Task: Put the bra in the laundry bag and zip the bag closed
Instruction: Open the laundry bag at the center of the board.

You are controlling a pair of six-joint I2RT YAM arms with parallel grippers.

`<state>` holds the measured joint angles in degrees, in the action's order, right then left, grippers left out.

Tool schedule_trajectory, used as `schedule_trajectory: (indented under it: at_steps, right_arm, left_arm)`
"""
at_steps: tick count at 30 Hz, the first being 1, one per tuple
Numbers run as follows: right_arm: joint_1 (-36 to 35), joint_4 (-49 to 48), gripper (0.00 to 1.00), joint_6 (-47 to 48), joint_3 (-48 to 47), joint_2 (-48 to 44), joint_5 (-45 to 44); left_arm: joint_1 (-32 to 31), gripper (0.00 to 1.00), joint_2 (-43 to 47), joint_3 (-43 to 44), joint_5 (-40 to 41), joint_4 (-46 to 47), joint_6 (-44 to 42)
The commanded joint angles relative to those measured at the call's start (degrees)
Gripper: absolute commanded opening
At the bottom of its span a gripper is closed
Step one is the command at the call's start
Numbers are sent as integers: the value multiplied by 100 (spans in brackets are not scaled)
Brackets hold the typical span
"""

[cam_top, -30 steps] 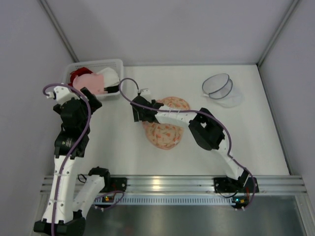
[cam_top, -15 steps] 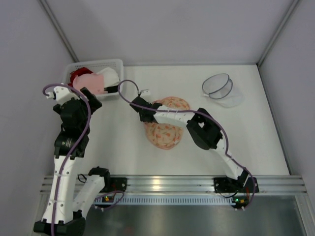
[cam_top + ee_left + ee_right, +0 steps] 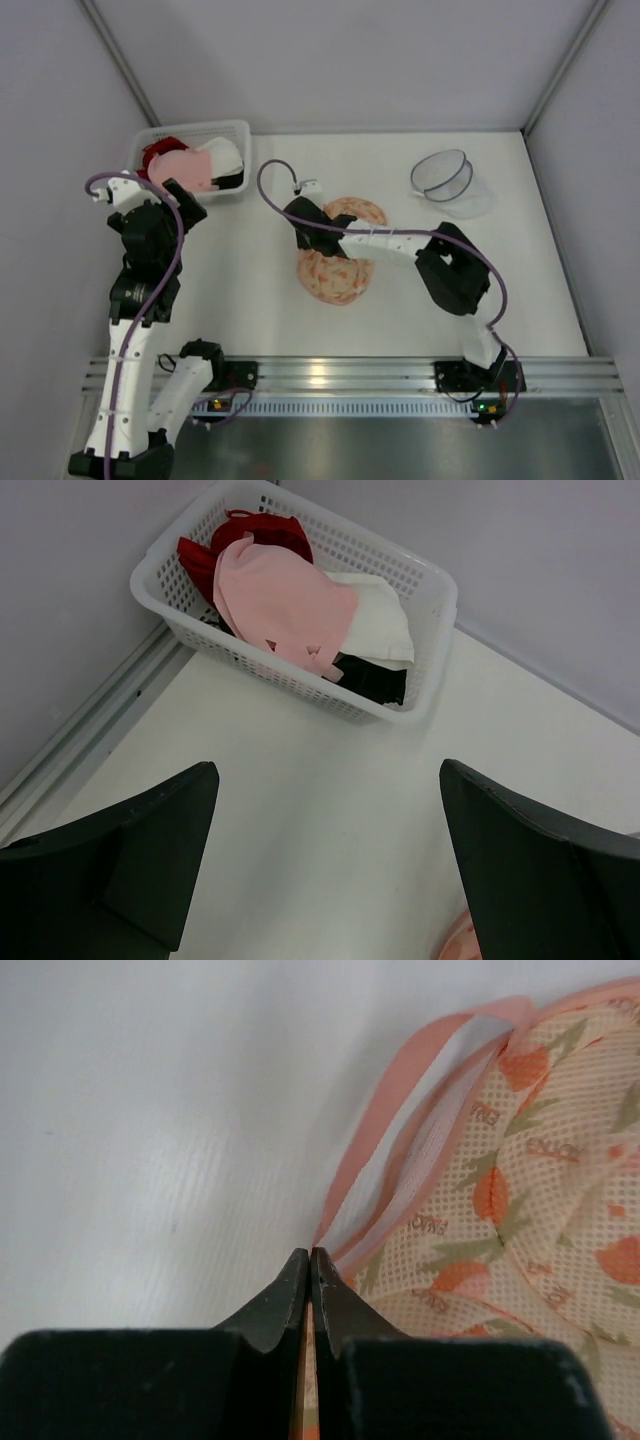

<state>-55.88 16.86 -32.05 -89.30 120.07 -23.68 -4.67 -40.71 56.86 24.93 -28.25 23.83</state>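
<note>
The peach floral laundry bag (image 3: 335, 278) lies folded in two lobes at the table's centre. My right gripper (image 3: 312, 250) is shut on the bag's left edge. In the right wrist view a strip of the peach rim runs between its closed tips (image 3: 310, 1252), with the mesh bag (image 3: 520, 1210) to the right. The pale pink bra (image 3: 190, 168) lies on top of the garments in the white basket (image 3: 200, 127) at the back left. My left gripper (image 3: 192, 205) hovers open just in front of that basket, empty (image 3: 328, 770), and looks at the bra (image 3: 280, 605).
The basket (image 3: 300, 680) also holds a red garment (image 3: 235, 535), a white one (image 3: 375, 620) and a black one (image 3: 375, 680). A clear round mesh bag (image 3: 445, 180) lies at the back right. Walls close the table on the left, back and right.
My right gripper has shut on the bag's left edge and its arm has drawn to the right, shifting the bag slightly. The left arm has not moved.
</note>
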Motion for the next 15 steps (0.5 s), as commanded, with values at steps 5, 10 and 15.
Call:
schedule_trajectory:
  at_steps: [5,10,15]
  right_arm:
    - [138,-1404,0,129,650,-1907,259]
    - [209,-1634,0,182,1563,-3225,-136]
    - [314,-1301,0,-11,2922,-4701,-768]
  left_arm:
    - [-26,98,10,-61,-172,100,-72]
    - [-26,98,-60,-61,-216,109,-116]
    - [-26,98,-148,-52,-646,109,-195]
